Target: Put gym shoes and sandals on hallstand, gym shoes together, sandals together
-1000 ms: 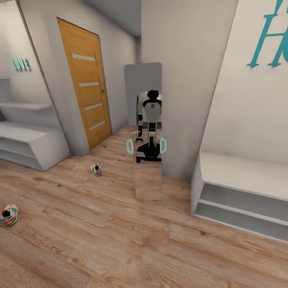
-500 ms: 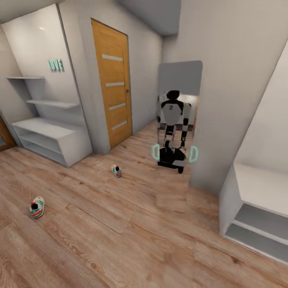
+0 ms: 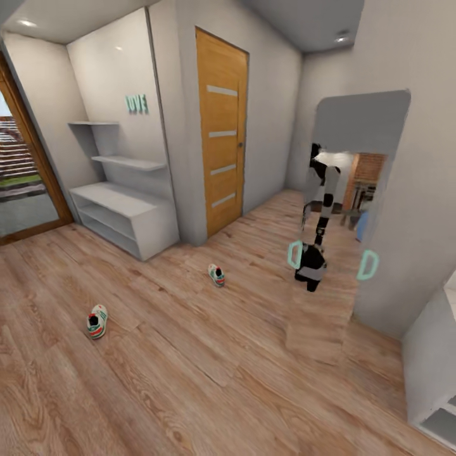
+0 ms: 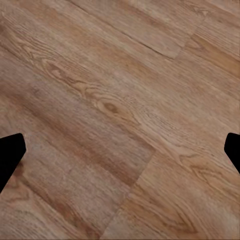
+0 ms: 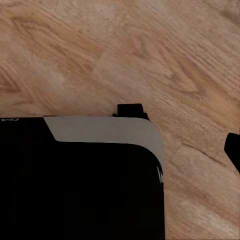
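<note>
Two cream-white gym shoes with green stripes lie apart on the wood-plank corridor floor (image 3: 190, 380): one gym shoe (image 3: 97, 321) at the left, the other gym shoe (image 3: 216, 275) farther off, before the door. The pale grey-white hallstand (image 3: 120, 212), with low bench shelves and stepped upper shelves, stands against the far left wall. The sandals are out of view. In the left wrist view my left gripper (image 4: 120, 155) hangs open over bare floor. My right gripper (image 5: 120, 150) is open above the floor, one black fingertip (image 5: 233, 150) showing beside my dark base (image 5: 75, 185).
An orange wooden door (image 3: 221, 164) stands right of the hallstand. A tall mirror (image 3: 345, 209) leans on the right wall and reflects my body. A plain low shelf unit (image 3: 434, 373) sits at the right edge. A glass entrance (image 3: 22, 177) is at far left.
The camera has swung left, so the whole picture has slid right. The glass entrance has come into view. Both gym shoes lie where they were.
</note>
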Robot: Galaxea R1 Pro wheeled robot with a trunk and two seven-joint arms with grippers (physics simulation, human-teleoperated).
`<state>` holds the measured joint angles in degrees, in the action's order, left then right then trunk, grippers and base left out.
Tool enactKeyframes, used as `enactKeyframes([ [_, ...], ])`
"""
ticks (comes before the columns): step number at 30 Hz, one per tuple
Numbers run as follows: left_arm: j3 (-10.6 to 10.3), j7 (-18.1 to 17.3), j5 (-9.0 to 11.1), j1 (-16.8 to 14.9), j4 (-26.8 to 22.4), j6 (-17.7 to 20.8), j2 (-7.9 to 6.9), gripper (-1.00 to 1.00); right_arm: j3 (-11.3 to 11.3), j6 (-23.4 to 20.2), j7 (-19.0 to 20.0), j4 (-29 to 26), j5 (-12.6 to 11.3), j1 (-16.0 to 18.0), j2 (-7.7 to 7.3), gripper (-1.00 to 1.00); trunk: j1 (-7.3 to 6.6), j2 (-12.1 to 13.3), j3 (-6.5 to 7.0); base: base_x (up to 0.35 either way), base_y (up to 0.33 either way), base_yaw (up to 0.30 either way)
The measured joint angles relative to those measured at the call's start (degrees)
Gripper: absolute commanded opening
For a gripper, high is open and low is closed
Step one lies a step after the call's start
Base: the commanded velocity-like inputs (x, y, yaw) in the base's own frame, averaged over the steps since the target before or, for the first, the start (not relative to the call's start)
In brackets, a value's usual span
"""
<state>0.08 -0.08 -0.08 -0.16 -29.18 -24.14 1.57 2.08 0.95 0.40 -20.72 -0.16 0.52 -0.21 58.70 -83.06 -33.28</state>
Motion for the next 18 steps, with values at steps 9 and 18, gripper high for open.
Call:
enactKeyframes([
  [9, 0.00, 0.00, 0.00, 0.00, 0.00, 0.00, 0.00, 1.00, 0.00, 0.00, 0.00, 0.00, 0.00, 0.00, 0.00, 1.00, 0.00, 0.00, 0.00, 0.293, 0.194, 0.299],
  [18, 0.00, 0.00, 0.00, 0.00, 0.00, 0.00, 0.00, 1.00, 0.00, 0.00, 0.00, 0.00, 0.00, 0.00, 0.01, 1.00, 0.00, 0.00, 0.00, 0.298, 0.171, 0.299],
])
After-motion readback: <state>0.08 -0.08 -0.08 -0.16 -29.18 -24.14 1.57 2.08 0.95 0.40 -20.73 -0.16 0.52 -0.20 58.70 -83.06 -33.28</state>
